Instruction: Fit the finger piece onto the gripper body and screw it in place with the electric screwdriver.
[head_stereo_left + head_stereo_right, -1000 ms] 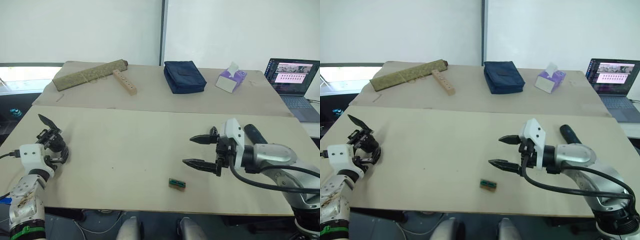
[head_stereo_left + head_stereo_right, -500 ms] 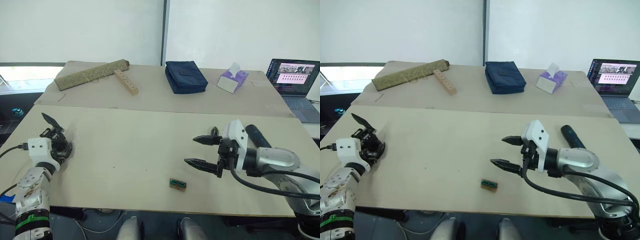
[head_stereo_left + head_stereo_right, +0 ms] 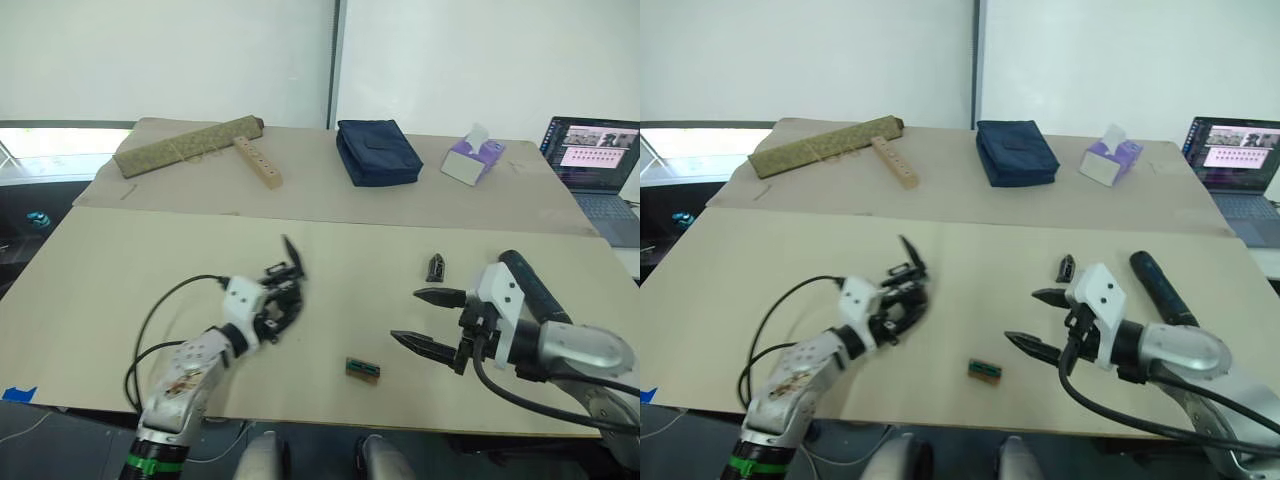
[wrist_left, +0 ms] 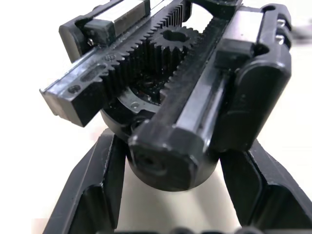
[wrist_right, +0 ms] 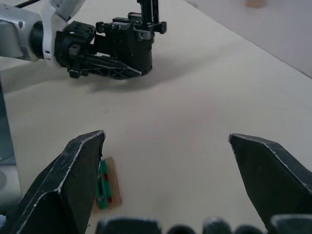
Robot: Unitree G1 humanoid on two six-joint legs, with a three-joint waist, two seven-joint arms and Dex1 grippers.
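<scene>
The gripper body [image 3: 283,297] is clamped at its round base between the two black fingers of the left gripper [image 3: 270,312], near the middle of the front table [image 3: 120,270]; its pointed finger is raised toward 12 o'clock. In the left wrist view, its toothed racks and central gear [image 4: 168,46] are seen close up, with the fingers [image 4: 95,185] pressed against either side of the base.

The right gripper [image 3: 428,320] is spread wide, with nothing between its fingers, at 3 o'clock from the gripper body. The finger piece [image 3: 436,267] lies on the table at 12 o'clock from the right gripper, apart from it. The electric screwdriver [image 3: 1155,287] lies beside the right forearm. A small green-and-brown block [image 3: 362,368] lies between the two grippers, toward 6 o'clock.

No brand or label can be read; the text on the laptop [image 3: 596,160] screen at 2 o'clock is too small to make out.
</scene>
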